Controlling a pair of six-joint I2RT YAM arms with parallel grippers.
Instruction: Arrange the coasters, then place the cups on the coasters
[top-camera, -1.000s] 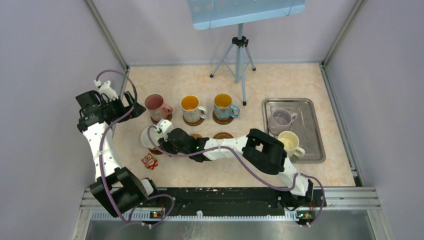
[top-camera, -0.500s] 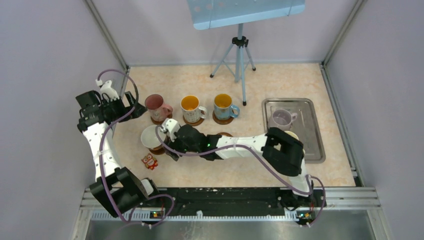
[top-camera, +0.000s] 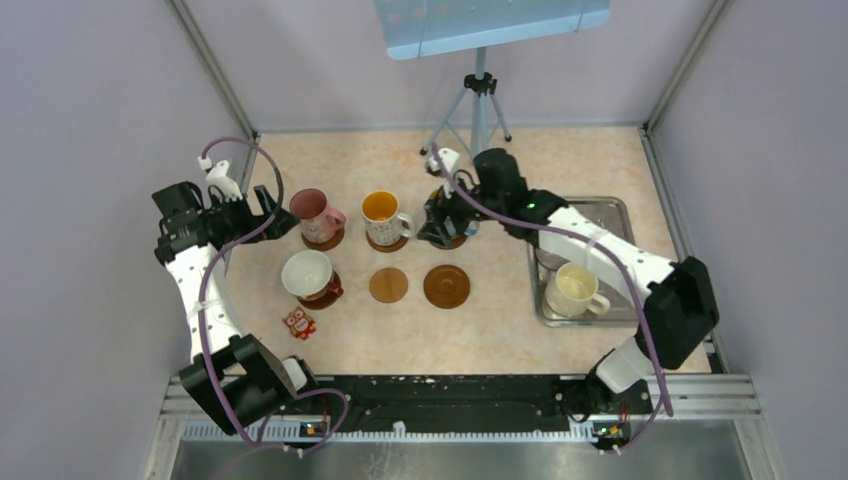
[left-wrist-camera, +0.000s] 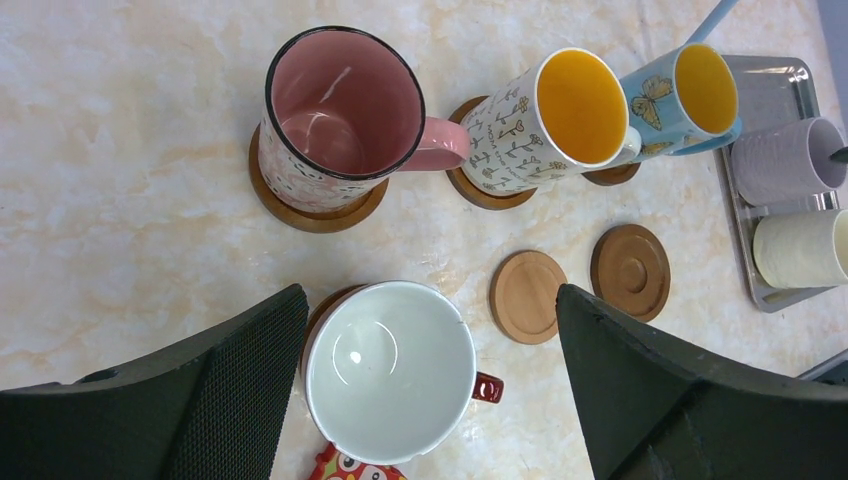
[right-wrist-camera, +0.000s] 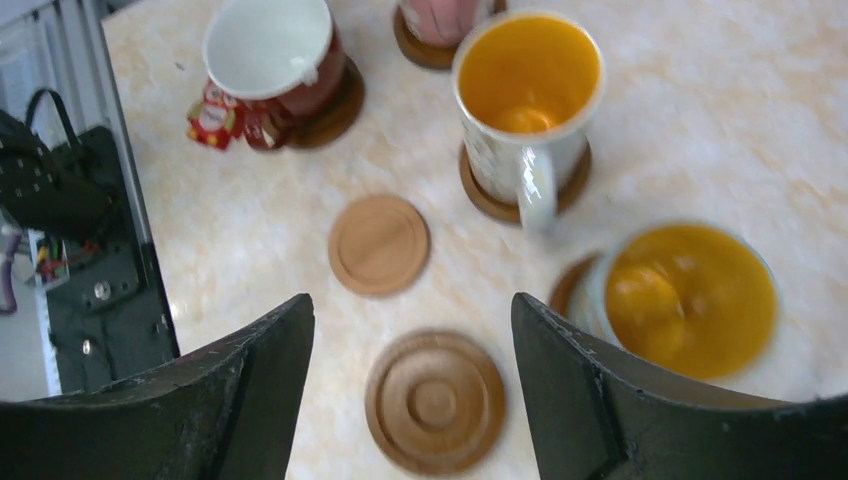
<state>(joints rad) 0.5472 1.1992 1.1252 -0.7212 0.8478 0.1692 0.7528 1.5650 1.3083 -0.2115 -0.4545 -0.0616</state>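
**R arm open over back row; 2 coasters w/o cups**

R end effector is spread wide w/ nothing between its pads. It hangs above the blue cup, which sits on its own coaster at the right end of the back row. Being empty, it is prob. free to go for 1 of the 2 cups not yet placed. L end effector also gapes, empty, just beside the pink cup; likely parked out of R's way.

4 cups sit on coasters: pink cup, white-patterned cup & blue cup in back, red cup front-left. Beside the red cup 2 are bare: the lighter flat coaster and the dark rimmed coaster. They lie apart from each other & from neighbours, so each leaves room for a cup + handle. Cream cup & lavender cup wait in the steel tray at right.

Room: a bare strip of tabletop btw. the front coasters & tray gives a lane. The tray rim needs clearing on any lift. Owl figure sits near the red cup, off that lane. Tripod legs crowd the rear.
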